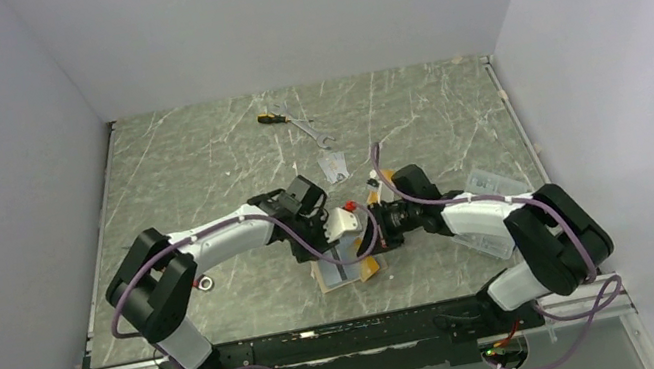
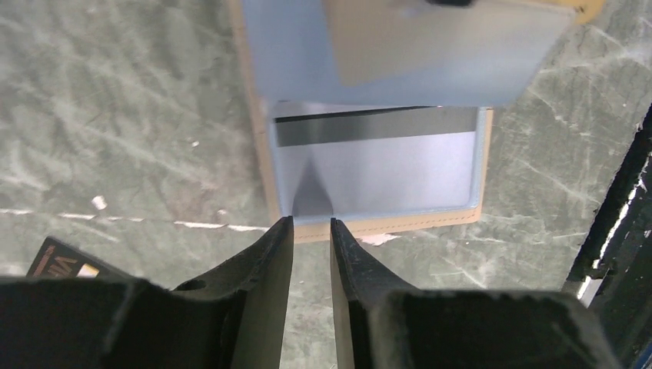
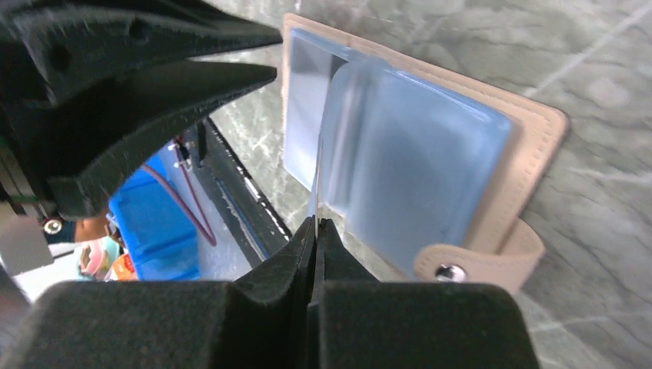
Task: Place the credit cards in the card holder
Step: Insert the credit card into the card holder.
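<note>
Now both arms bend inward and meet over the card holder (image 1: pixel 332 280), which lies open on the counter (image 1: pixel 198 167) close to the front edge (more room at the far side). Left claw (image 2: pixel 307 223), narrowly parted and empty, points at the holder's tan rim, where a silver card (image 2: pixel 377 173) sits in a pocket. Right claw (image 3: pixel 315 224) is pinched on a clear sleeve (image 3: pixel 342 131), held raised.

Black card (image 2: pixel 63 262) mostly behind fingers (image 2: pixel 265 265)
</note>
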### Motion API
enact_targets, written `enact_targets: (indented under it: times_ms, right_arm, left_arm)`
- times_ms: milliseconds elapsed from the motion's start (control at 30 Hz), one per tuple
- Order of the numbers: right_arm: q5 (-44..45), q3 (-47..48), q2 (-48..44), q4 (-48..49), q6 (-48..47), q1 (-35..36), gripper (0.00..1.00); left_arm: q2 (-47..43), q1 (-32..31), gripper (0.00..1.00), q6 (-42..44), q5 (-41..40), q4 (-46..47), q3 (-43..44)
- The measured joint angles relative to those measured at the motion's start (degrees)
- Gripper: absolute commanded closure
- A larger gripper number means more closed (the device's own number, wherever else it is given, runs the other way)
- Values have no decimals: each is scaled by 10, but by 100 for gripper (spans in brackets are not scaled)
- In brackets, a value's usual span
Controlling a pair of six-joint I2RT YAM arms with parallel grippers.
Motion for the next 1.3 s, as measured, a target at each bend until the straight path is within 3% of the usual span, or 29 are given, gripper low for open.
enact_targets:
  times_ms: [233, 767, 1133, 1300]
  right_arm:
    - [-25, 23, 29, 50, 27, 25, 100]
    - [-39, 57, 126, 75, 31, 43, 100]
    - [-53, 56, 117, 73, 21, 6, 100]
    - [-48, 39, 115, 88, 24, 4, 100]
  left_arm:
    - [-51, 58, 69, 20, 34, -20, 5]
    - [-70, 59, 69, 54, 67, -23, 4]
    - [-63, -24, 69, 54, 75, 19, -19]
    - [-59, -29, 69, 56, 81, 50, -48]
